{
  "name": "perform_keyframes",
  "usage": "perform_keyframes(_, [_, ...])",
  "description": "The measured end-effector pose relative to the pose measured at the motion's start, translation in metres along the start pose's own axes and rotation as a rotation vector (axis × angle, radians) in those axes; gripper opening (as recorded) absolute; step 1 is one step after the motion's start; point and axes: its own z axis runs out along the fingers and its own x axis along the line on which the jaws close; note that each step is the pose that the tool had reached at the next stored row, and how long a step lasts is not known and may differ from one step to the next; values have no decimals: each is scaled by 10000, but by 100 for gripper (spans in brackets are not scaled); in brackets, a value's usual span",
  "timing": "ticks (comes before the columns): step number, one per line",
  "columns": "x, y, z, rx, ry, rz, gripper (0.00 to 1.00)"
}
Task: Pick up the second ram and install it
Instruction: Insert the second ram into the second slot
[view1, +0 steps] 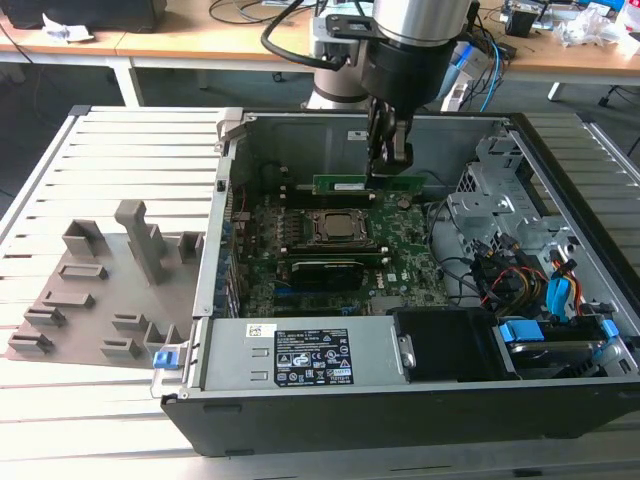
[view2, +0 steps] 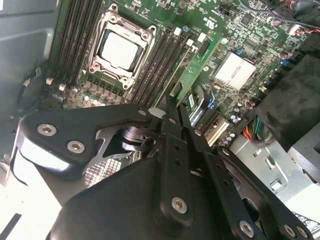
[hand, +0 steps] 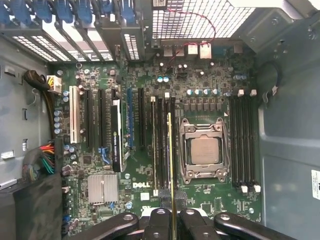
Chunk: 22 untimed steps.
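Arm (view1: 420, 35) vertical, reaching down into PC case (view1: 300, 425), gripper (view1: 387, 170) pinching second ram (view1: 340, 185) upright, w/ mobo (view1: 410, 262) below

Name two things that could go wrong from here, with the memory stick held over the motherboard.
1. In the first wrist view the memory stick hangs edge-on over closely packed slots beside the processor socket; a small offset could land it between slots or in the wrong one.
2. The gripper seems to hold the stick near one end, so pressing down might tilt it and seat it unevenly.
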Motion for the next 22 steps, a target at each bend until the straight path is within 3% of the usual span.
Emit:
perform_keyframes(16, [0, -5, 152, -5, -12, 0, 14])
perform_keyframes(22, [-73, 0, 263, -5, -14, -1, 14])
